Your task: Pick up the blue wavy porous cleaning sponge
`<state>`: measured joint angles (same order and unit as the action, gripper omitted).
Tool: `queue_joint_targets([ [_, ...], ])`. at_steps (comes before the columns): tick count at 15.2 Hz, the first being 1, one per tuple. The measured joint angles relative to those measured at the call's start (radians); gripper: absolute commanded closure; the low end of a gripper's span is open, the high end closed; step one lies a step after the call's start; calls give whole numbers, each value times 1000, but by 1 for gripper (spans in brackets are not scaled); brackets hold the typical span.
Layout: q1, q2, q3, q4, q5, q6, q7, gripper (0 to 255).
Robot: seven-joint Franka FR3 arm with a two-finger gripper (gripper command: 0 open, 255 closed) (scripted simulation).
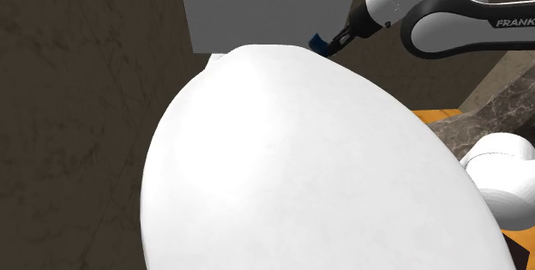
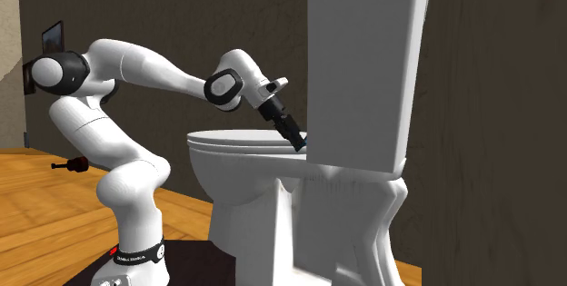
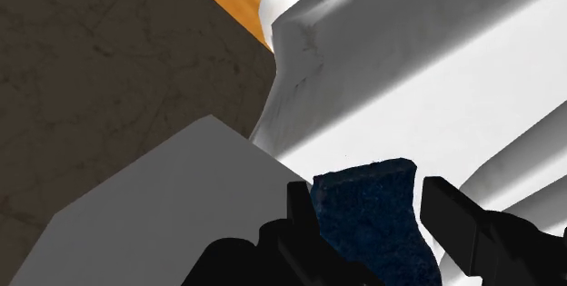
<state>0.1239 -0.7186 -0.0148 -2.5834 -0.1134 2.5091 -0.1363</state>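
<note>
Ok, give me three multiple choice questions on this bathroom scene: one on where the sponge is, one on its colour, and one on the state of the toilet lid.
1. Where is the sponge?
A on the floor
B at the back of the toilet lid, by the tank
C on top of the tank

2. What colour is the sponge?
A yellow
B pink
C dark blue

3. How is the toilet lid?
A down
B raised
C taken off

Answers:
1 B: the shoulder view shows it where the lid meets the tank.
2 C: the wrist view shows it dark blue.
3 A: the lid lies shut in both outer views.
</note>
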Motion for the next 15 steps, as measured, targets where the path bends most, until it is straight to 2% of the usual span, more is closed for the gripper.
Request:
queue_joint_targets([
  [9, 0, 3, 1, 4, -1, -4, 1, 255],
  [15, 8, -3, 5, 65, 7, -93, -5, 255],
])
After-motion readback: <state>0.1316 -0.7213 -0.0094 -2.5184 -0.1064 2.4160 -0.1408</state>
